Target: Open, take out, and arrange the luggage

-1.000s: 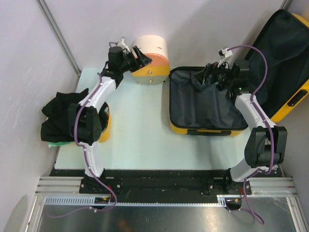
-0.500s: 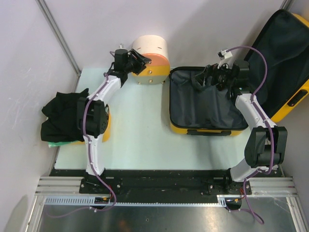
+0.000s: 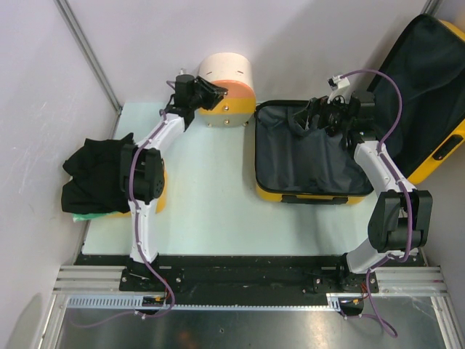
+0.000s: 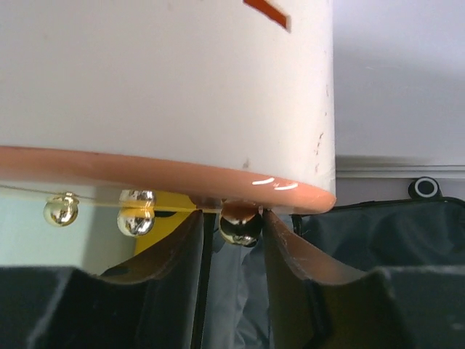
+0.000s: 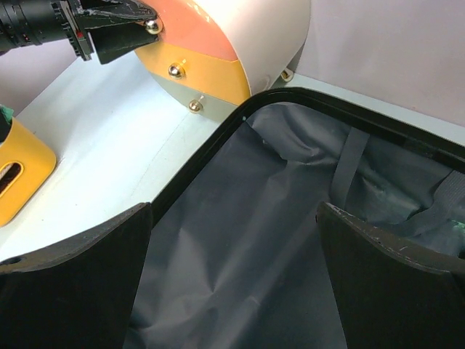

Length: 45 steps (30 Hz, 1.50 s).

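Left gripper (image 4: 232, 222) is up at the back of the table (image 3: 211, 193), nose against the cream-and-orange cylindrical container (image 3: 227, 76), which lies on its side; my two fingers bracket one gold ball stud (image 4: 241, 222) just under the orange band (image 4: 145, 171); jaws partly apart, one finger looks to touch the stud, the other shows a thin gap, so I call it open around the stud, not clamped; two more gold studs (image 4: 136, 214) sit below it, one on the yellow band and one on the grey-green band; right gripper (image 5: 234, 218) hangs over the luggage (image 3: 305, 163) with jaws spread wide, nothing between the fingers but dark lining below; the luggage sits on the right half of the table, unzipped and opened flat-and-up; its lower half lies on the table just beside the cylindrical container, the two close or touching at the corner, cannot tell which; its lid (image 3: 429, 87) leans up at the far right, lining facing in, yellow shell showing along the outer edge; the lower half shows wrinkled dark fabric and a strap (image 5: 349, 163) running across it, no loose items that I can make out; on the left edge of the table a pile of black clothes (image 3: 91, 178) lies heaped over a small yellow tub (image 5: 22, 174), well apart from the luggage; something green pokes out under the pile, too small to name.
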Each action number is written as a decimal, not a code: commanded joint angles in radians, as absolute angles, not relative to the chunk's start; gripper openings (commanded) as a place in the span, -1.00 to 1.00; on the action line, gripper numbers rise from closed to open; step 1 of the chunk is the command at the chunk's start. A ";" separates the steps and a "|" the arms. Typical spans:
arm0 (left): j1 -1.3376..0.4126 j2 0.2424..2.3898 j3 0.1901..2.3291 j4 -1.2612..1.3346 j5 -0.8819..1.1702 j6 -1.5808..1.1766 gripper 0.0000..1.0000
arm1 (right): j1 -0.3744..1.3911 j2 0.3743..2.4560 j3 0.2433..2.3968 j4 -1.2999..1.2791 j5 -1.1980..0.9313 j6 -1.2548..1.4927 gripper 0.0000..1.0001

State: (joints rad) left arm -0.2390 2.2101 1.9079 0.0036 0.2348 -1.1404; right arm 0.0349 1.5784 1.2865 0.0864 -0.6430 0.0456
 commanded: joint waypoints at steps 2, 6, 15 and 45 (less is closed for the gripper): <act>-0.244 2.217 1.959 0.063 0.232 -1.164 -0.35 | 0.034 1.563 1.290 0.103 -0.629 0.020 0.99; -0.250 2.192 1.913 0.080 0.271 -1.169 -0.64 | 0.034 1.562 1.290 0.100 -0.629 0.015 0.99; -0.252 2.033 1.655 0.133 0.308 -1.195 -0.94 | 0.029 1.560 1.290 0.087 -0.615 0.002 0.99; -0.184 1.734 1.330 0.170 0.371 -0.783 0.99 | -0.064 1.778 1.319 -0.034 -0.235 -0.307 0.99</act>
State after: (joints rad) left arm -0.2180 1.8675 1.3697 0.1516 0.3439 -1.0046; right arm -0.0593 1.7168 1.2873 -0.0116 -0.3431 -0.1898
